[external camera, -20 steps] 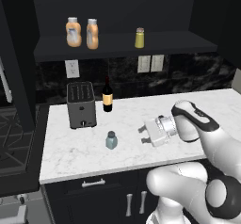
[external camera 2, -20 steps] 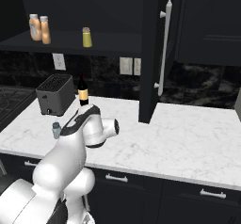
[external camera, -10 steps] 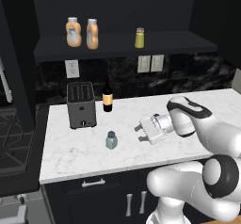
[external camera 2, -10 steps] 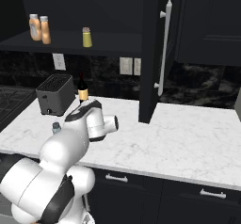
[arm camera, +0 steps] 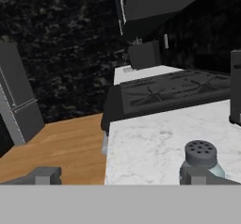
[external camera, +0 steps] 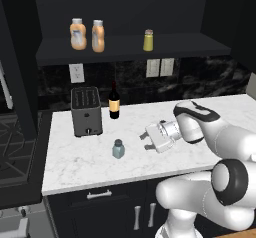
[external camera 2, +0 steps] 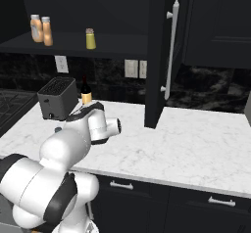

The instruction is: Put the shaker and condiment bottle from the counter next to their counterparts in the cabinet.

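Note:
The pale blue-grey shaker (external camera: pixel 118 148) stands upright on the white marble counter (external camera: pixel 80 164), in front of the toaster. My gripper (external camera: pixel 146 141) lies level just right of it, open and empty, fingers pointing at it across a small gap. In the hand view the shaker (arm camera: pixel 201 159) shows its holed grey cap at lower right, just behind one fingertip (arm camera: pixel 192 177). Two orange bottles (external camera: pixel 77 34) (external camera: pixel 98 35) stand side by side at the left of the dark cabinet's shelf (external camera: pixel 125 50); I cannot tell which is which. The yellow-green shaker (external camera: pixel 148 40) stands further right.
A dark toaster (external camera: pixel 86 111) and a dark wine bottle (external camera: pixel 114 102) stand at the back of the counter behind the shaker. An open cabinet door (external camera 2: pixel 159 56) hangs over the counter to the right. A stove (arm camera: pixel 174 91) lies beyond the counter's left end.
My gripper has slid a little to the left, closer to the pale shaker. Its fingers stay open. The shaker and the things on the shelf have not moved.

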You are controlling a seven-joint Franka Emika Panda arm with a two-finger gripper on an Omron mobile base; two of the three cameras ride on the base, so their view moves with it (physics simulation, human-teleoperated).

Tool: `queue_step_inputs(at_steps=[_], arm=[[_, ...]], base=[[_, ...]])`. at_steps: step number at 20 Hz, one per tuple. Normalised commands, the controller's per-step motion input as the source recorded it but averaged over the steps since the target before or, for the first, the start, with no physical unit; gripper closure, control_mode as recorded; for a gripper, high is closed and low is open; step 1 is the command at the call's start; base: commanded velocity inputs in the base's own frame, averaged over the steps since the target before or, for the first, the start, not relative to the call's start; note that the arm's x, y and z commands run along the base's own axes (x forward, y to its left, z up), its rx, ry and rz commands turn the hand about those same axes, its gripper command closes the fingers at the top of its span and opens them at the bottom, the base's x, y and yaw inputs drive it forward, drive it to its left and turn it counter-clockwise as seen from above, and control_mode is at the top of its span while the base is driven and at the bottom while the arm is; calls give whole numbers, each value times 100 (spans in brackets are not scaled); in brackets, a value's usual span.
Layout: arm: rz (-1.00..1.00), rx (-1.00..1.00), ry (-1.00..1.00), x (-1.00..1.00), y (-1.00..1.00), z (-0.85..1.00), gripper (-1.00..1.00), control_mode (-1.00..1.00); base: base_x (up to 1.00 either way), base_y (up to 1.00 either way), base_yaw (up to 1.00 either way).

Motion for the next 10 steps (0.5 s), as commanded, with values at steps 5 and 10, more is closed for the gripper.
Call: queue_step_inputs(at_steps=[5, 10], arm=[[1, -1, 0, -2, 6, -2, -100, -100], [1, 0, 0, -1, 30, 0, -100, -100]], base=[[0, 0, 0], [0, 0, 0]])
